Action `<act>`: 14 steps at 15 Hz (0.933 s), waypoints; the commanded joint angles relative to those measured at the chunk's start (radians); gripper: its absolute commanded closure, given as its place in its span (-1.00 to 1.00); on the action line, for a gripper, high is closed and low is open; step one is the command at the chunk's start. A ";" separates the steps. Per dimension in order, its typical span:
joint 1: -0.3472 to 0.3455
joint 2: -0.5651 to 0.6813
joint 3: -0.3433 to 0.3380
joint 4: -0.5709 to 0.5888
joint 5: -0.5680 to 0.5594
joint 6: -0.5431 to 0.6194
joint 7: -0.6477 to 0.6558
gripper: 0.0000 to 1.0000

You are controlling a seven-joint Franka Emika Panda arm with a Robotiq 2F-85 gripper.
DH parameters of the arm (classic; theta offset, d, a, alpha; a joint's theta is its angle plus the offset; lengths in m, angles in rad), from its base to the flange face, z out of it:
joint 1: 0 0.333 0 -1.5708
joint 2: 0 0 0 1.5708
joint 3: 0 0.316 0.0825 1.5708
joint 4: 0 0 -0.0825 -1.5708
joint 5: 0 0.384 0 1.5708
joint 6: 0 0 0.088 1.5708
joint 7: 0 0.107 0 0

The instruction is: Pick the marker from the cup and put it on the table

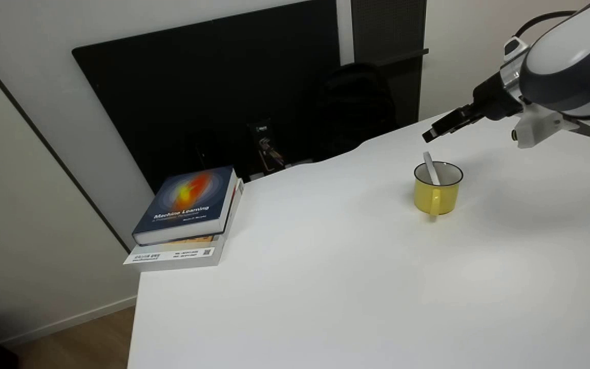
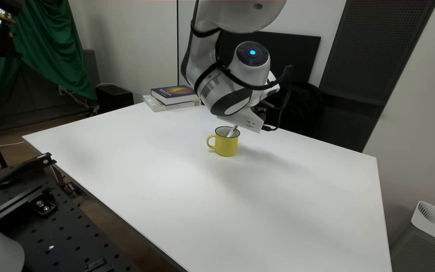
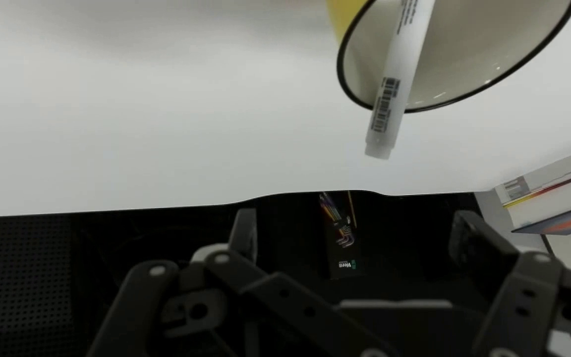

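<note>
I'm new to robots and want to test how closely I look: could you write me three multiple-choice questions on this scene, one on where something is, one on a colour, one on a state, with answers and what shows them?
1. Where is the marker?
A. Beside the cup
B. In the cup, one end sticking out
C. Beneath the cup

2. What colour is the outside of the cup?
A. Blue
B. Green
C. Yellow

3. How do the jaws stand?
A. Open
B. Shut on the marker
C. Shut on the cup

1: B, since all three views show it reaching into the cup.
2: C, since the outer wall shows yellow in both exterior views.
3: A, since the wrist view shows them spread wide, holding nothing.
</note>
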 commanded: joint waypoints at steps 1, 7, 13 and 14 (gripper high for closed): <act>0.024 -0.052 -0.006 0.058 -0.008 0.004 0.082 -1.00; 0.038 -0.105 -0.003 0.082 -0.024 0.003 0.119 -1.00; 0.073 -0.147 -0.009 0.103 -0.036 0.004 0.117 -1.00; 0.079 -0.152 -0.011 0.106 -0.038 0.003 0.117 -1.00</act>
